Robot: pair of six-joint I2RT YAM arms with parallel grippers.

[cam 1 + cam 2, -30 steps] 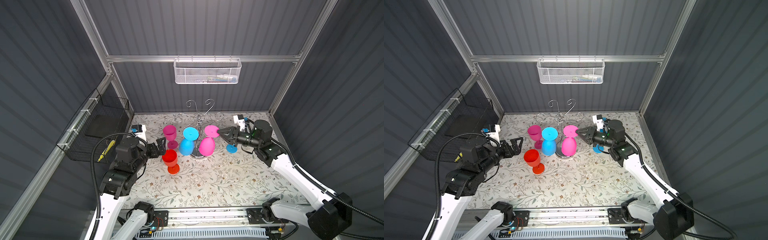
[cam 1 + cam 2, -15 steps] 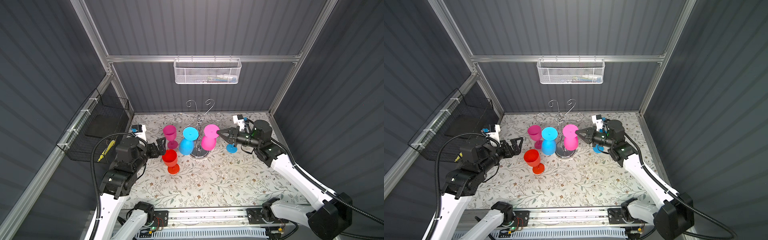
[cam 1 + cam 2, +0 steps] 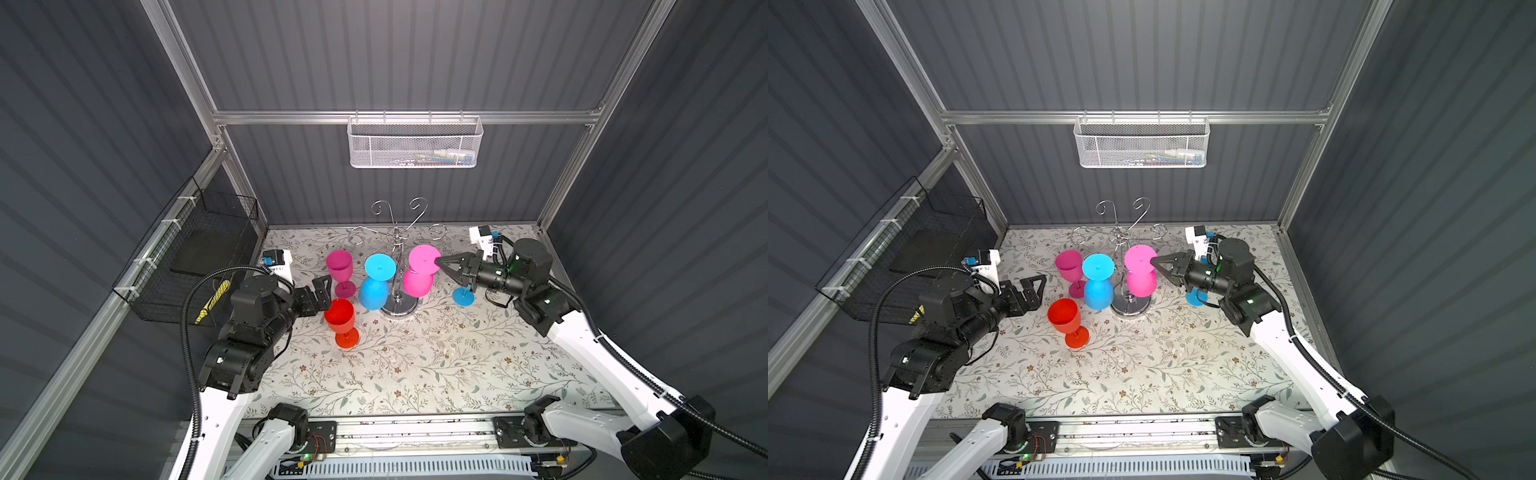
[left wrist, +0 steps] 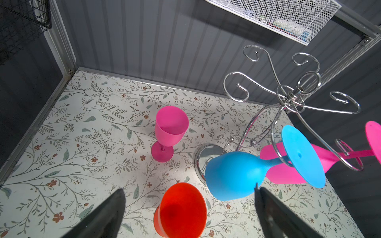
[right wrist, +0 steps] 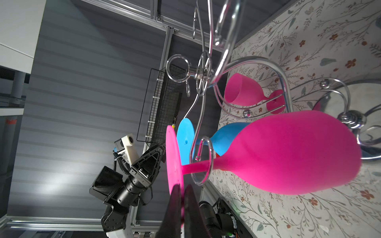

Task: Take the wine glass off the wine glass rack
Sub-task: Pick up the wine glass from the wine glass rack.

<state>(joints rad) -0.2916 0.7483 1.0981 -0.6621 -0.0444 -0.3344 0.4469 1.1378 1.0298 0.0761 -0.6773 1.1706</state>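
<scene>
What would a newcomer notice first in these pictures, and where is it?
A pink wine glass and a blue wine glass hang upside down on the chrome wine glass rack near the back of the table, bright against grey walls. The right gripper is shut on the edge of the pink one's foot. A red wine glass and a magenta wine glass stand upright beside the rack, on the left arm's side.

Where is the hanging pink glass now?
In both top views the pink glass hangs upside down on the rack, right of the blue glass, foot in the right gripper.
</scene>
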